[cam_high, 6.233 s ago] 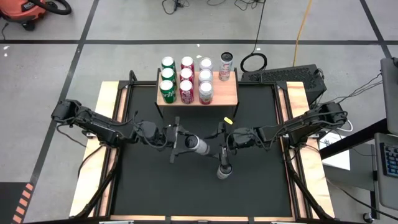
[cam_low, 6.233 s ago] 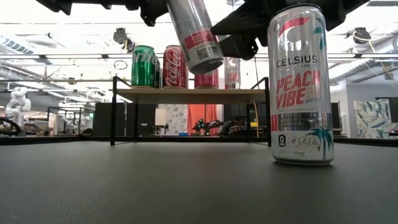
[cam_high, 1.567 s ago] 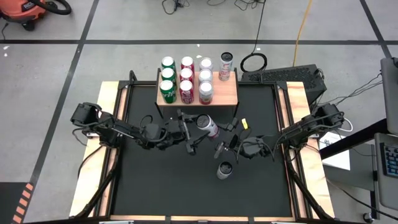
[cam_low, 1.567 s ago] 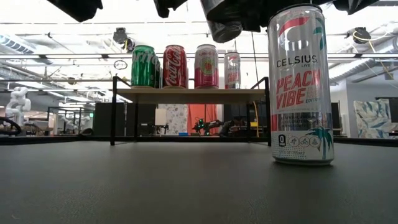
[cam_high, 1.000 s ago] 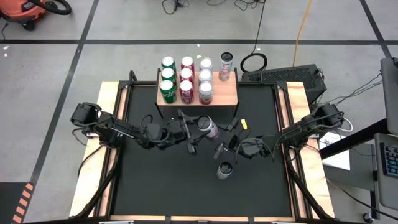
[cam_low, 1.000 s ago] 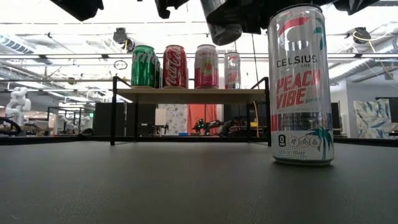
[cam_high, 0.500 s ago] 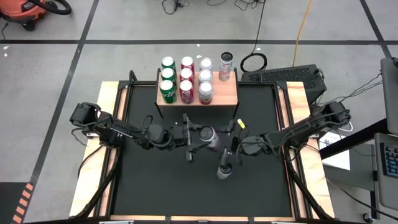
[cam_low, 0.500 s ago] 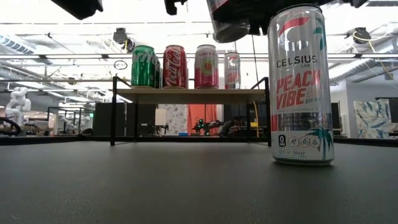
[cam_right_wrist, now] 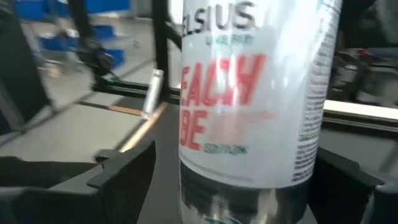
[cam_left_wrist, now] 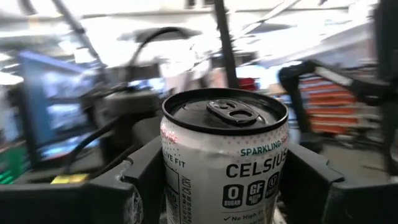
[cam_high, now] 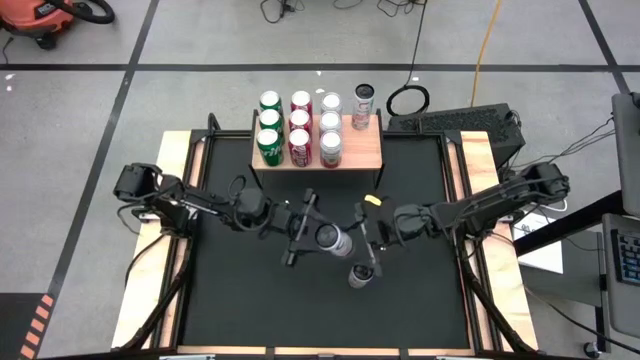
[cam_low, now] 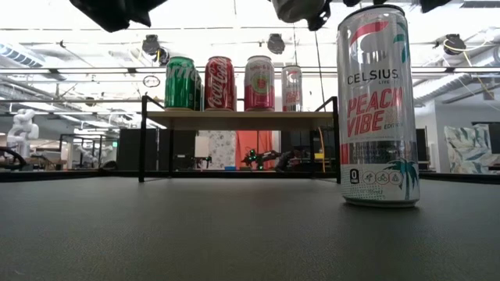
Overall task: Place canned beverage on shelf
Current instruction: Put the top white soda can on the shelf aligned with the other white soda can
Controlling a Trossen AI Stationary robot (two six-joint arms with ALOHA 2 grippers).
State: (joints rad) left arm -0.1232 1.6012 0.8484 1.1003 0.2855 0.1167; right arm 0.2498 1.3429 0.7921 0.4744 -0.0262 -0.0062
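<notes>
Under bright workshop lights, a black mat (cam_high: 240, 290) covers the worktop, the shelf (cam_high: 367, 151) at its far edge carrying rows of cans. Mid-mat, your left gripper (cam_high: 318, 237) holds a silver Celsius can (cam_left_wrist: 224, 155) aloft, jaws clenched on its sides. Your right gripper (cam_high: 366, 258) brackets the same raised can, jaws released either side. Center that can, close gently, lift straight, aim for the shelf's bare right-hand strip.

A black-matted tabletop (cam_high: 240, 300) carries the wooden shelf (cam_high: 365, 152) at its far edge and one tall can (cam_low: 376, 109) standing right of centre.
</notes>
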